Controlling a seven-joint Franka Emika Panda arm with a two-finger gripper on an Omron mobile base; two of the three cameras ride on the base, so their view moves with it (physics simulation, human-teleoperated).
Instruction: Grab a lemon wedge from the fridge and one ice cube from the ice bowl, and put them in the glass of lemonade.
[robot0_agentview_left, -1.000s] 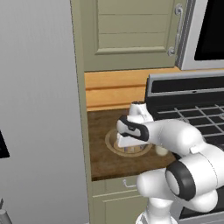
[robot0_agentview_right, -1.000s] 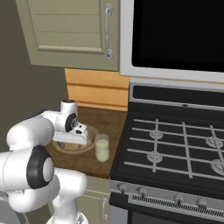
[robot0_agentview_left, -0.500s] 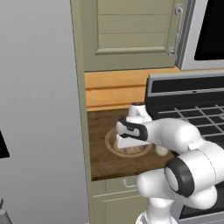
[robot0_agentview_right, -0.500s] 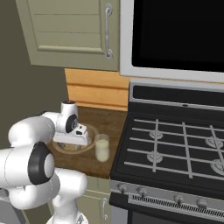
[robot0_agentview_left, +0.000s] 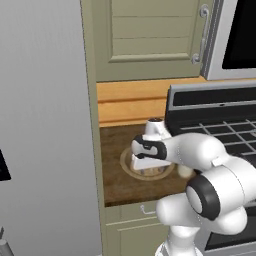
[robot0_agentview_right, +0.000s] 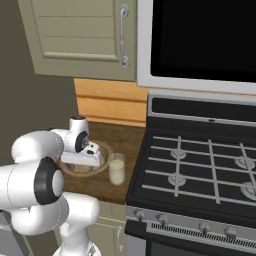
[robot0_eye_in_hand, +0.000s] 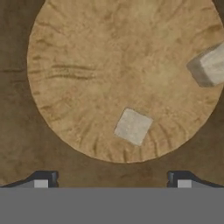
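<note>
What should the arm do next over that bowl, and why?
Probably lower straight down onto the nearer ice cube. The gripper hovers open above the ice bowl, that cube lies about midway between its fingertips, and nothing is held.

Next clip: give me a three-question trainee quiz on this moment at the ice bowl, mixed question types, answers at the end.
1. True or false: the hand already grips an ice cube.
2. How many ice cubes show in the ice bowl in the hand view?
3. Multiple choice: in the right base view, the glass of lemonade stands (A) inside the bowl, (B) on the counter between the bowl and the stove, (C) on a stove burner.

Key: 1 false, the fingers stand wide open above the bowl with nothing between them. 2 two, one cube near the middle and another cube at the bowl's edge. 3 B.
</note>
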